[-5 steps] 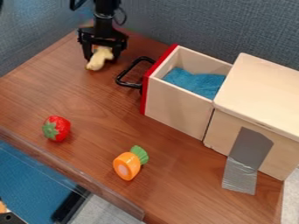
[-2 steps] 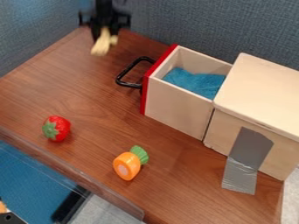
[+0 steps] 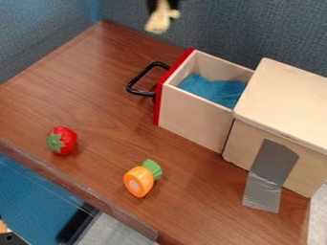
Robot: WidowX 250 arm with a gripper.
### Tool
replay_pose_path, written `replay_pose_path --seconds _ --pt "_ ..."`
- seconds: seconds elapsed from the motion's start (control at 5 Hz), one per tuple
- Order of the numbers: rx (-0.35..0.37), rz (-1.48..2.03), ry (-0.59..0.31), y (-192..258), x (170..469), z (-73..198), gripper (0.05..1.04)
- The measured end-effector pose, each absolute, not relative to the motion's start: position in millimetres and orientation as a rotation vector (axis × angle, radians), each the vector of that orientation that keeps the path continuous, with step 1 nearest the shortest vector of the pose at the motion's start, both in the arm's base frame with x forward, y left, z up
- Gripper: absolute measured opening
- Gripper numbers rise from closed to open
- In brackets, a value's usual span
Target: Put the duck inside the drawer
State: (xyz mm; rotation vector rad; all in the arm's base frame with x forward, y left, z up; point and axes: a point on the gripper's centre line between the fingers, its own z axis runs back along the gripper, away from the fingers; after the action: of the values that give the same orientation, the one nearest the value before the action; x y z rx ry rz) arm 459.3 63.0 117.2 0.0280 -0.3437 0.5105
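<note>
Near twelve o'clock, the duck (image 3: 156,23) hangs high in the hand (image 3: 163,5), pinched, the grip parted only by its body; its long axis slants from one o'clock to seven. The open drawer (image 3: 193,115) lies toward five o'clock from both, so the carry should go that way, then down.

From here, up and left of the drawer (image 3: 193,116), the gripper (image 3: 163,5) is mostly cut off at the top, its duck (image 3: 158,22) a bit blurred. Cloth (image 3: 217,91) hides the drawer's floor; the box (image 3: 284,100) to its right runs out of sight.
</note>
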Motion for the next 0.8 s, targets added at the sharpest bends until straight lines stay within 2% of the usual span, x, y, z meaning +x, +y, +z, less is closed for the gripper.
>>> replay_pose_path --seconds 0.2,0.4,0.6,0.8 --pt "0.04 0.47 -0.343 25 452 117 0.414" --pt "0.035 0.401 -0.318 -11 440 104 0.414" --pt "0.024 0.407 -0.278 -19 430 86 0.414" --pt "0.031 0.41 -0.246 -26 420 75 0.492"
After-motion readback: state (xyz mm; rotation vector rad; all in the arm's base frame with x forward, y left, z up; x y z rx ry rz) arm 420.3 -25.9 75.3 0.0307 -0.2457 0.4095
